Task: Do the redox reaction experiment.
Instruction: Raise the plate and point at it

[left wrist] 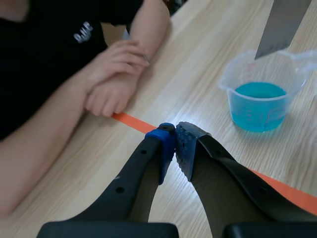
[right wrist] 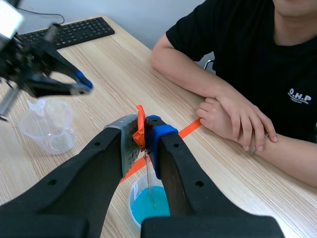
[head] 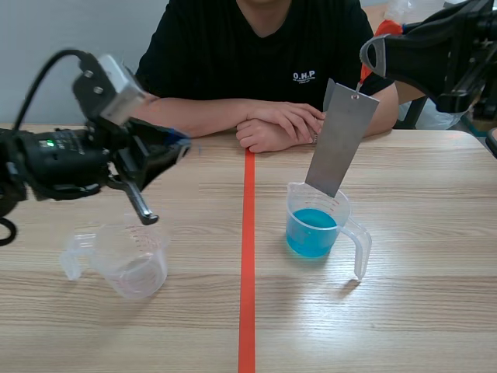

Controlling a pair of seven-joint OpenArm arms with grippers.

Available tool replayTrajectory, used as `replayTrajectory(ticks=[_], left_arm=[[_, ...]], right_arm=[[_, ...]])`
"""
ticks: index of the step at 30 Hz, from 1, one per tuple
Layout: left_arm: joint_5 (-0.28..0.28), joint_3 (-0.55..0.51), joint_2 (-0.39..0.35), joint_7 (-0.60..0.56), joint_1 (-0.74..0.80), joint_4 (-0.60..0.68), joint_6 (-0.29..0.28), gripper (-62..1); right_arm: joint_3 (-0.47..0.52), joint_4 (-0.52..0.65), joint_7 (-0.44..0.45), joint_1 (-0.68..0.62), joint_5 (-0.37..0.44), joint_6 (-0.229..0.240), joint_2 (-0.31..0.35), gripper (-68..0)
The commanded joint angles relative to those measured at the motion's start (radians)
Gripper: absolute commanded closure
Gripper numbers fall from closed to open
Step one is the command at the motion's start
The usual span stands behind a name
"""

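1. Plainly, a person's folded hands (head: 278, 124) rested on your table (head: 435, 311) behind the blue-liquid beaker (head: 314, 225). An empty beaker (head: 128, 260) stood near your left gripper (left wrist: 174, 139), which was closed on nothing.
2. Your right gripper (right wrist: 142, 133) pinched an orange tab (right wrist: 140, 126). The metal plate (head: 342, 140) hung with its lower edge at the blue-liquid beaker's rim.
3. Only the right wrist view showed a keyboard (right wrist: 74, 30).

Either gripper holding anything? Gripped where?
Right gripper pinches the orange tab at the top of the hanging metal plate, not the plate itself. Left gripper is shut on nothing.
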Motion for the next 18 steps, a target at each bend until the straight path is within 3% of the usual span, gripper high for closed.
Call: replayTrajectory(ticks=[1,5,9,14,18], left_arm=[[-0.036,-0.045,-0.051,-0.025,0.072,0.041,0.022,-4.9],[-0.119,-0.192,-0.174,-0.056,0.272,0.089,0.079,-4.9],[-0.174,-0.363,-0.236,-0.087,0.499,0.091,0.146,-4.9],[-0.183,-0.570,-0.237,-0.102,0.785,0.091,0.201,-4.9],[-0.198,-0.696,-0.180,-0.103,0.979,0.091,0.252,-4.9]], right_arm=[[0.009,0.011,0.015,0.013,0.011,-0.003,0.011,-1.3],[0.009,0.011,0.016,0.015,0.011,-0.003,0.011,-1.3],[0.009,0.011,0.016,0.015,0.011,-0.003,0.011,-1.3],[0.009,0.011,0.016,0.017,0.011,-0.003,0.011,-1.3],[0.009,0.011,0.016,0.018,0.011,-0.003,0.011,-1.3]])
